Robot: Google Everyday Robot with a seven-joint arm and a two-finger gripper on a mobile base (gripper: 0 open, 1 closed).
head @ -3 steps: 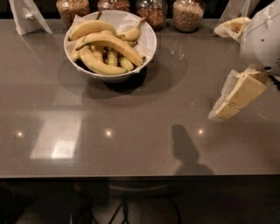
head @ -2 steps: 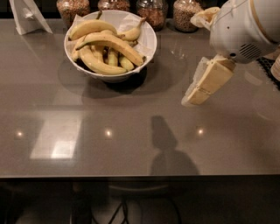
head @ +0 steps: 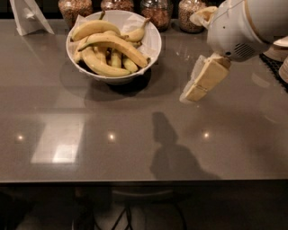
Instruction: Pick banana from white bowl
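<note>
Evidently the approach is the step in hand, with nothing grasped yet. Toward the far left corner of the worktop sits the white bowl [head: 113, 80], paper-lined and piled with bananas. The banana [head: 118, 44] lies on top of the heap, arching across the bowl from its greenish stem on the left to its dark tip near the right rim, and it rests on the shorter fruit beneath. Along the far edge behind the bowl stands a row of glass jars [head: 155, 10]. To the right of the bowl, nearer the right edge, the gripper [head: 192, 95] hangs tilted above the bare grey surface, well apart from the bowl and touching nothing. It carries no banana, and it is fully open. By my reading, the next move calls for travel leftward and toward the far edge, then a descent over the banana's middle, aligned across its curve so the neighbouring fruit and the paper are left alone.
</note>
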